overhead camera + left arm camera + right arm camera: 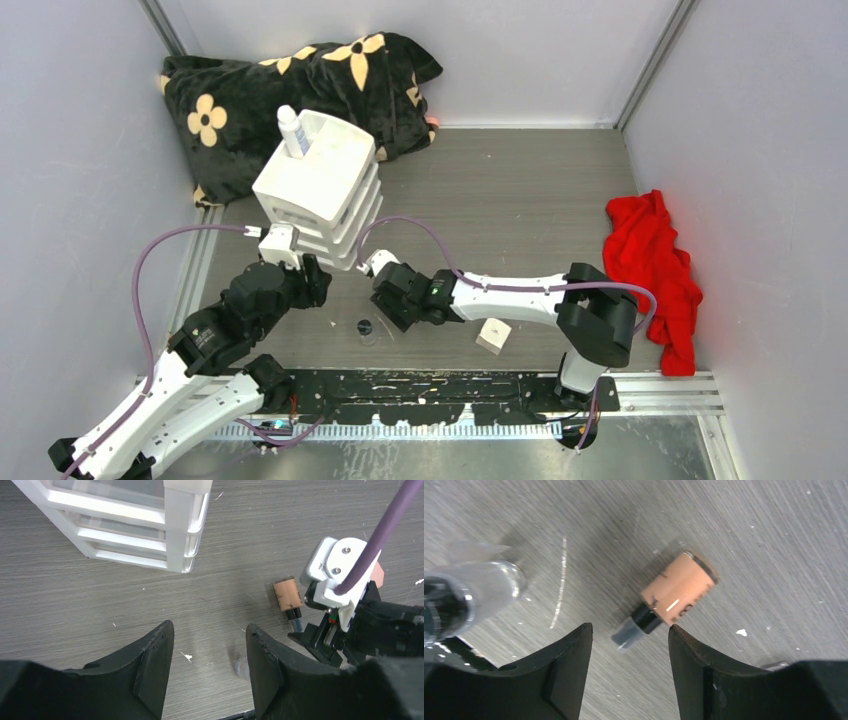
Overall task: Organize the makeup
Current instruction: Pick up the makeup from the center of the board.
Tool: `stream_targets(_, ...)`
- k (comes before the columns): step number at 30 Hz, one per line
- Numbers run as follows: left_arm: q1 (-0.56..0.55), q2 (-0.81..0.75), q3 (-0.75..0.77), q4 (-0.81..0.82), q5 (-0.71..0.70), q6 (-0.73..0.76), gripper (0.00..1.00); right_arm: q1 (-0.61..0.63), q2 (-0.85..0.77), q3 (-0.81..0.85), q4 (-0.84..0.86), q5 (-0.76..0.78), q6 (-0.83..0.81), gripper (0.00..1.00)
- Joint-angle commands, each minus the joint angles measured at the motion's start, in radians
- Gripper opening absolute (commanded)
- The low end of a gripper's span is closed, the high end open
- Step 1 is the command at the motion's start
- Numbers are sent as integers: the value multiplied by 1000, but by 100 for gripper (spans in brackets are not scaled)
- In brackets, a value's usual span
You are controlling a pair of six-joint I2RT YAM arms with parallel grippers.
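Right gripper [628,631] open, empty; tan bottle [676,587] lies askew, only its cap between the jaws. Pinch there and it may squirt free. Left gripper [210,630] gapes empty.

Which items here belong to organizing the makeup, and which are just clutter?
Job: tan bottle, clear jar, white cube, white bottle, and probably the drawer box it stands in.
Lying about: flowered pillow, red cloth.
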State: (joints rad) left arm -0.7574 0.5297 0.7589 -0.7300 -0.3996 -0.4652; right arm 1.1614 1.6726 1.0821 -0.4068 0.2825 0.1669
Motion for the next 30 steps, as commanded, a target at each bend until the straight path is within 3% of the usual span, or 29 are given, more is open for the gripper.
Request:
stream_targets(1,-1,-3,2,49,4,0,56,39,-28,-5,93,5,125,62)
stream_targets(14,-2,-4,-19,56,20,0,56,69,0,-53,37,224,354,58)
stream_targets(27,-2,-26,-39,52,15,16,56,67,108,-34,38,266,437,58)
stream_targets(30,-1,-21,-43,59,18,17,56,68,113,-38,31,274,442,47)
